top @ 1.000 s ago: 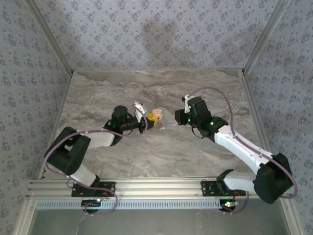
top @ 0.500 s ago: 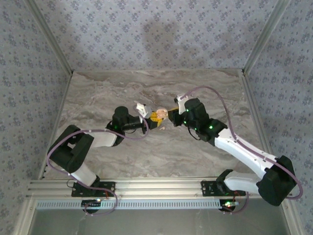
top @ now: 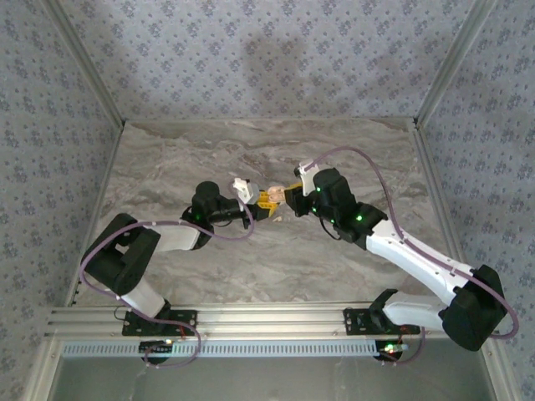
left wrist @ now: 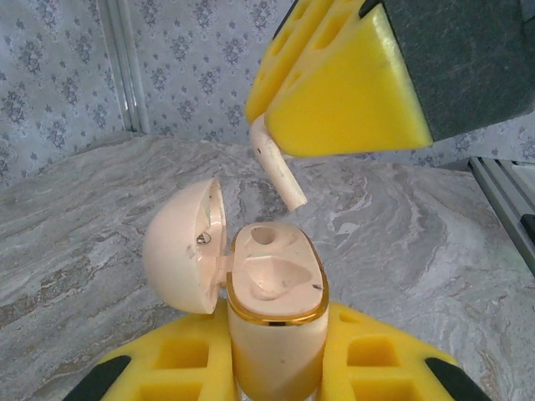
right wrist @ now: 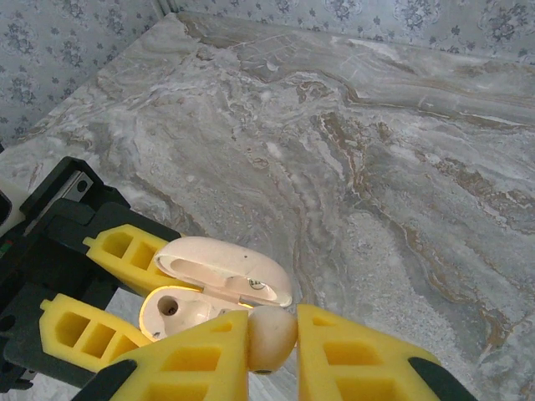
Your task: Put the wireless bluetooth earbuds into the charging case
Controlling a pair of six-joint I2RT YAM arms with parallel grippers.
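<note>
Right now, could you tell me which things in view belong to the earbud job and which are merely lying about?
Job: open charging case, held by the left gripper; earbud, pinched by the right gripper above it.
Not the job: marble table; patterned walls; aluminium rail.

earbud in right hand, above charging case in left hand

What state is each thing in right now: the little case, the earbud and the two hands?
Case, open, held upright.
Earbud, pinched above the case, stem pointing down, not yet in.
Left hand, shut on the case.
Right hand, shut on the earbud.
</note>
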